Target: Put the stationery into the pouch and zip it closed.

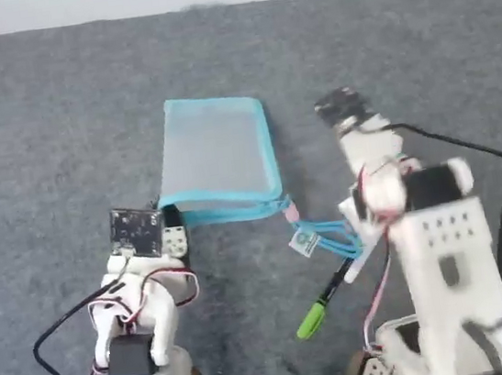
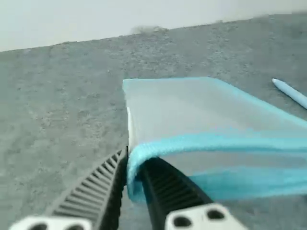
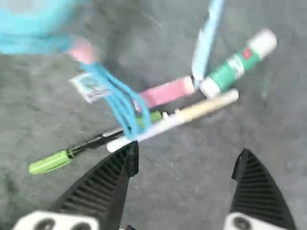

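Your left gripper (image 2: 133, 168) has its fingers pressed onto the blue-trimmed corner of the pouch (image 2: 201, 115), with fabric pinched between the ribbed pads. In the high view that corner sits at the pouch's 7 o'clock.

Pouch: a flat, frosted translucent body with light-blue edging, lying on the grey table (image 1: 39, 123). A pink zipper pull (image 3: 81, 50) sits at its 4 o'clock corner.

Your right gripper (image 3: 188, 155) has its fingers spread wide, gripping nothing. One fingertip is just beside the stationery, though contact can't be judged.

The stationery is a loose heap at 4 to 5 o'clock from the pouch: a green-capped pen (image 3: 72, 155), a cream pen (image 3: 192, 112), a pink stick (image 3: 165, 92), a green-and-white tube (image 3: 235, 62) and a pale blue pen (image 3: 206, 43).

A blue cord (image 3: 115, 100) runs from the pull over the heap and carries a small tag (image 3: 88, 86); its print is too blurred to read.
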Robot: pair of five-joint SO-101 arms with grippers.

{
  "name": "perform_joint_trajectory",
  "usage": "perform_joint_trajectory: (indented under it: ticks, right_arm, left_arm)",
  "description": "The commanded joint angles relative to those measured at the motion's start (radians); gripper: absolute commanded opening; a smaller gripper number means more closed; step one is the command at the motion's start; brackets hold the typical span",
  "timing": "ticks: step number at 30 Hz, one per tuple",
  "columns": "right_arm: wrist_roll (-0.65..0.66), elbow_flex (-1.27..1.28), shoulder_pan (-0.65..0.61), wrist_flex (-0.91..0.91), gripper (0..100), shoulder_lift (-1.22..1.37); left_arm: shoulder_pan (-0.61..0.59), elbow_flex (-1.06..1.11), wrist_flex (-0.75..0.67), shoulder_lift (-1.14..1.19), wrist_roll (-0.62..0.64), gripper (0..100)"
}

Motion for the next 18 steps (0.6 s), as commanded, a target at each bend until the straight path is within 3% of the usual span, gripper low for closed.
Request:
perform_joint_trajectory:
  ticks: [1,7,18]
  right_arm:
    - [-0.063,-0.052,0.079,-0.067,29.2,0.162]
    - [-0.198,-0.057,0.097,-0.189,29.0,0.341]
    - [-0.272,-0.253,0.116,-0.314,28.8,0.593]
  left_arm:
    - [-0.109,-0.024,-0.046,-0.002,0.014,1]
    - [-0.129,-0.024,-0.044,-0.002,0.011,1]
    - [-0.127,-0.018,-0.044,-0.002,0.009,1]
